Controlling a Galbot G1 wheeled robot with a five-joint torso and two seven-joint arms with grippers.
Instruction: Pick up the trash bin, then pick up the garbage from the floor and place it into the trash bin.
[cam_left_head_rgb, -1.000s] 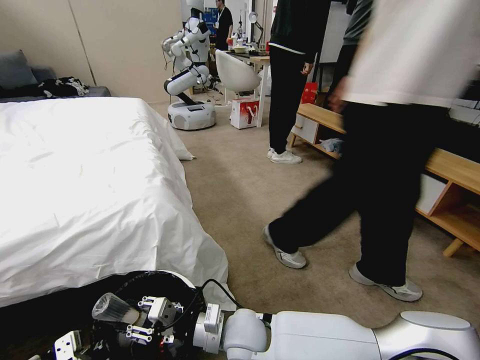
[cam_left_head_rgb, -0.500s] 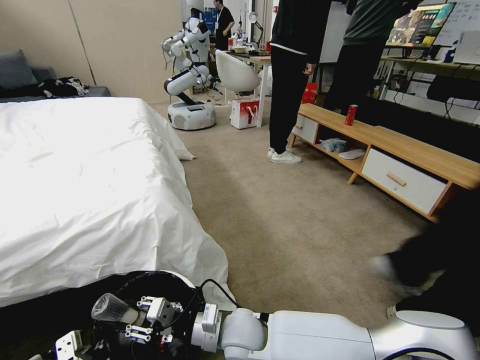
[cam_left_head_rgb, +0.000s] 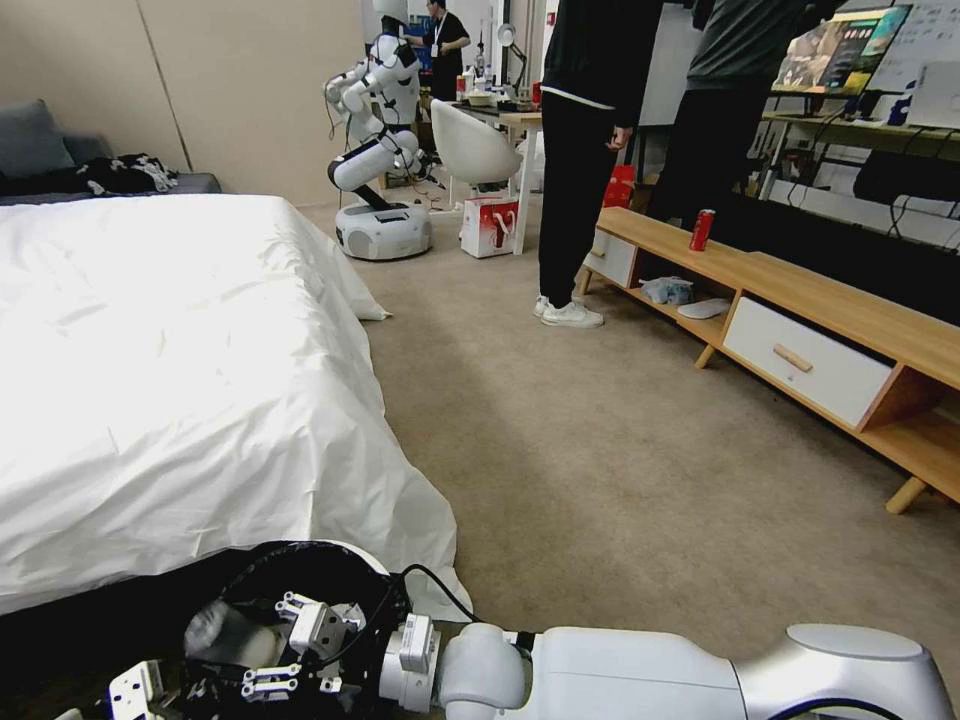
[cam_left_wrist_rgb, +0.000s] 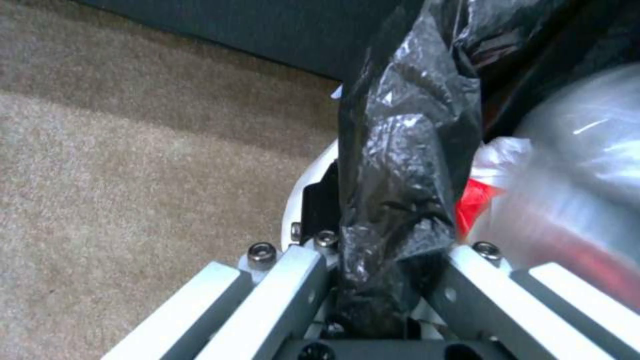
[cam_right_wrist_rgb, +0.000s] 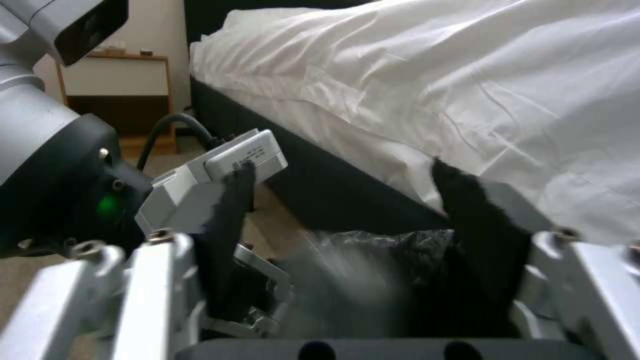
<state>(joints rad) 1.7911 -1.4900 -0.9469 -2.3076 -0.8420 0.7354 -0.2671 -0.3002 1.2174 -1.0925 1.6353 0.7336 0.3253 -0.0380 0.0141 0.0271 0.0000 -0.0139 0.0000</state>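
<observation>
Right gripper (cam_left_head_rgb: 262, 652) hovers over the mouth of the trash bin (cam_left_head_rgb: 352, 556), down beside the foot of the white-sheeted bed (cam_left_head_rgb: 180, 370), and its fingers (cam_right_wrist_rgb: 230, 210) stand wide apart with nothing clamped between them. Just below those open fingers a clear bottle (cam_left_head_rgb: 222, 632) shows as a pale blur inside the black liner; in the right wrist view the same bottle (cam_right_wrist_rgb: 340, 280) is a grey smear in the gap between the two dark pads, touching neither that I can make out. Over on the other side, the left gripper (cam_left_wrist_rgb: 373, 280) is clamped on the bin's edge, its fingers drawn in narrow around a bunched fold of the black bag (cam_left_wrist_rgb: 400, 165), with the white rim (cam_left_wrist_rgb: 310, 172) just outside one finger. Inside the bin, past the other finger, sit something red and white (cam_left_wrist_rgb: 480, 192) and the blurred bottle. Beige carpet (cam_left_head_rgb: 620, 440) lies beyond the fingers, with a low wooden cabinet (cam_left_head_rgb: 850, 320) well apart.
</observation>
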